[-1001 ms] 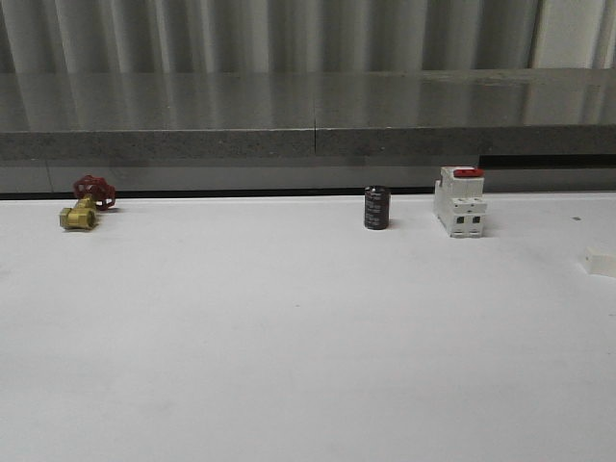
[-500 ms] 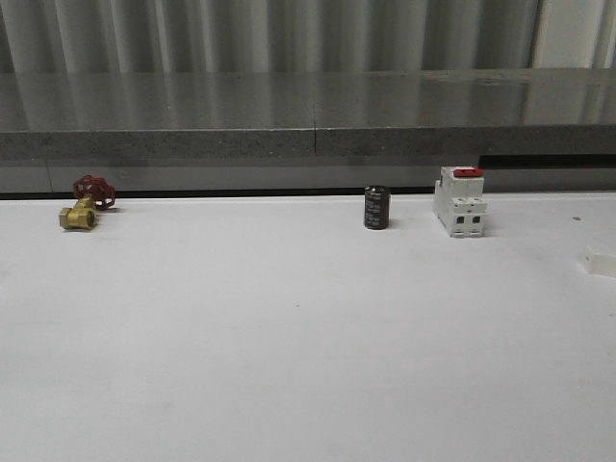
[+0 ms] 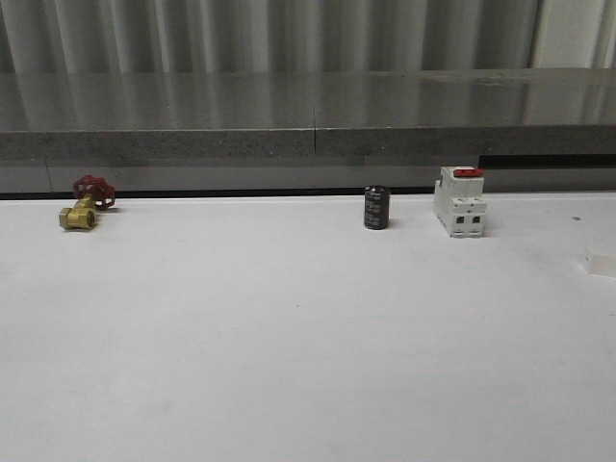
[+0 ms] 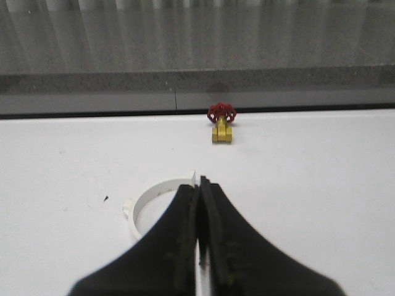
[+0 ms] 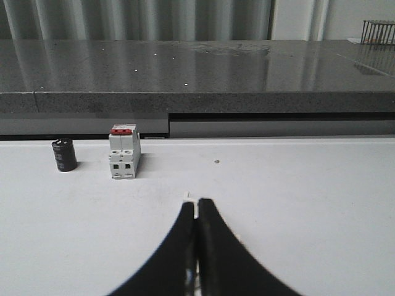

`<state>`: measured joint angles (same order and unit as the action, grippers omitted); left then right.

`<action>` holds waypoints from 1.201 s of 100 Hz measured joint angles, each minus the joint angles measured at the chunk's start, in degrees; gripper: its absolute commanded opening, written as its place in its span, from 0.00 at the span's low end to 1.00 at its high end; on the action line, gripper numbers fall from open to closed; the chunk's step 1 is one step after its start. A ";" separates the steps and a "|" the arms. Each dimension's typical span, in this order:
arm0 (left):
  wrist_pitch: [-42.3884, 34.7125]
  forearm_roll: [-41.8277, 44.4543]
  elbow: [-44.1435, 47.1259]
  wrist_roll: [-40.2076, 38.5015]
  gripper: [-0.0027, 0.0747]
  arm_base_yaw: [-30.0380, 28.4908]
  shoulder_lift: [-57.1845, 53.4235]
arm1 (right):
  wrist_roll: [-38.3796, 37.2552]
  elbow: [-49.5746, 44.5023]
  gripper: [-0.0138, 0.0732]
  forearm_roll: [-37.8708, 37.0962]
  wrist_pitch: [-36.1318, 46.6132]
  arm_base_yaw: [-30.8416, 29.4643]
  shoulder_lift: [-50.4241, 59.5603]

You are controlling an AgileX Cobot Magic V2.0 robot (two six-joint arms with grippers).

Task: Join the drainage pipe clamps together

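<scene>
Lying on the white bench [image 4: 321, 185], a white pipe clamp half-ring [image 4: 151, 200] shows in the left wrist view just behind the left gripper [image 4: 199, 185], its arc curving out toward nine o'clock of the fingertips with a small lug on its outer edge; the rest of it is hidden under the dark fingers [image 4: 179, 240], which are pressed together with only a hairline seam between them. A thin white edge stands up right at the tips, so they may be pinching a tab of the clamp, though that cannot be told for sure. The right gripper [image 5: 196, 205] likewise has its fingers closed together, with a sliver of white at the tips that could be part of the second clamp half; this too is unclear. Kept well apart along the far edge of the bench, likely so they stay out of the working area, are a brass valve with a red handwheel [image 3: 85, 204] at about ten o'clock in the front view, a black capacitor [image 3: 376, 208] near twelve, and a white circuit breaker with a red top [image 3: 459, 201] just to its right. Another small white piece [image 3: 602, 262] sits at the three o'clock edge, too cropped to identify.
</scene>
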<state>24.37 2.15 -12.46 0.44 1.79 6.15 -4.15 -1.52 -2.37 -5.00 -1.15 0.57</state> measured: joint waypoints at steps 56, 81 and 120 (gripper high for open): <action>11.39 -0.12 -11.62 0.00 0.12 0.00 25.12 | 0.00 0.00 0.08 0.00 0.05 0.00 0.00; 12.25 -0.12 -21.04 0.00 0.65 0.00 41.57 | 0.00 0.00 0.08 0.00 0.05 0.00 0.00; 22.54 1.54 -40.37 0.46 0.65 -5.41 69.23 | 0.00 0.00 0.08 0.00 0.05 0.00 0.00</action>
<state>46.90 3.69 -52.83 0.90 -3.62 75.38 -4.15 -1.52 -2.37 -4.95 -1.15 0.57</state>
